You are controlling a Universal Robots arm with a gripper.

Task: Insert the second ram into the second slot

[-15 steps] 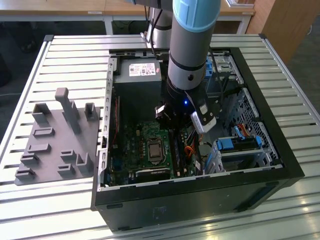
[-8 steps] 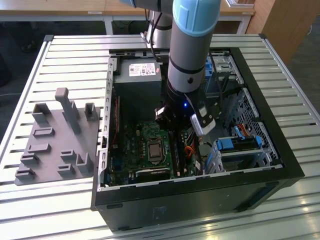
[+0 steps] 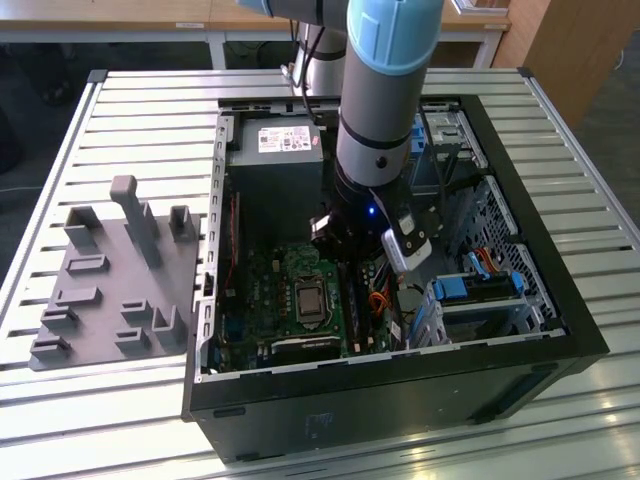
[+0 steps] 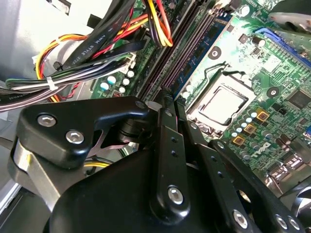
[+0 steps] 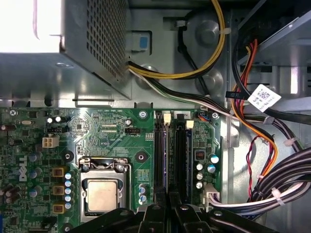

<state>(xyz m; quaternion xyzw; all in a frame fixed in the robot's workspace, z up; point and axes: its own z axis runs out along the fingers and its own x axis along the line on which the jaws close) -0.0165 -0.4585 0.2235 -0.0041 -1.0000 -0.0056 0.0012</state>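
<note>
exterior overhead; wrist views close, sharing motherboard (image 5: 112, 141).

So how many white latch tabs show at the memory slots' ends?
2, both in the first wrist view: one tab, the other beside it. More may hide under the gripper.

White label on power supply (image 3: 289, 139); barcode tag on cable (image 5: 264, 95); logo printed on motherboard (image 5: 121, 145). Little other print legible.

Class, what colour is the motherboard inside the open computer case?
Green; the motherboard shows best in the first wrist view.
</note>
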